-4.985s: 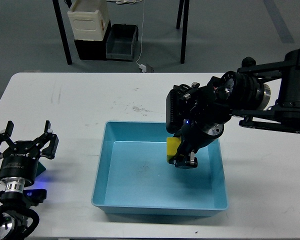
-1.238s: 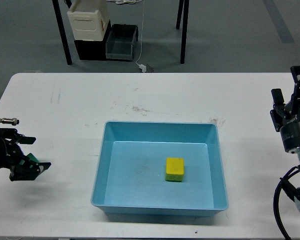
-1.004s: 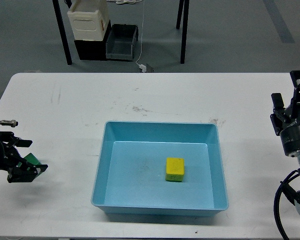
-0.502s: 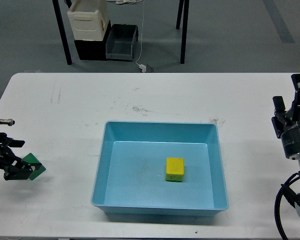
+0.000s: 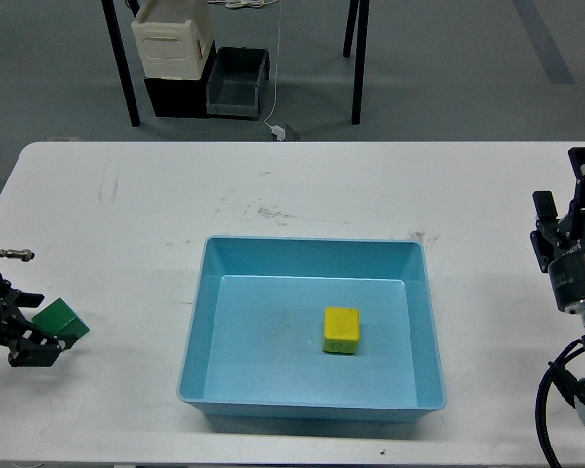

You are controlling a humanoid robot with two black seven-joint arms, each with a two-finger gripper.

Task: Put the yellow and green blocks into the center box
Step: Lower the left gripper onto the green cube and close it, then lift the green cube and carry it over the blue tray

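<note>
A yellow block (image 5: 340,330) lies on the floor of the light blue box (image 5: 200,322) in the middle of the white table, right of the box's centre. At the far left edge, my left gripper (image 5: 45,333) is open beside a green block (image 5: 62,319), which rests on the table, well left of the box. My right gripper (image 5: 569,200) stands upright at the far right edge, open and empty, away from the box.
The white table (image 5: 292,185) has bare surface behind and on both sides of the box. On the floor beyond the table stand black table legs (image 5: 123,68), a cream container (image 5: 173,37) and a dark bin (image 5: 238,82).
My right arm let the yellow block go in the box and drew back to the right edge. My left gripper has shifted beside the green block, which has stayed in place on the table.
</note>
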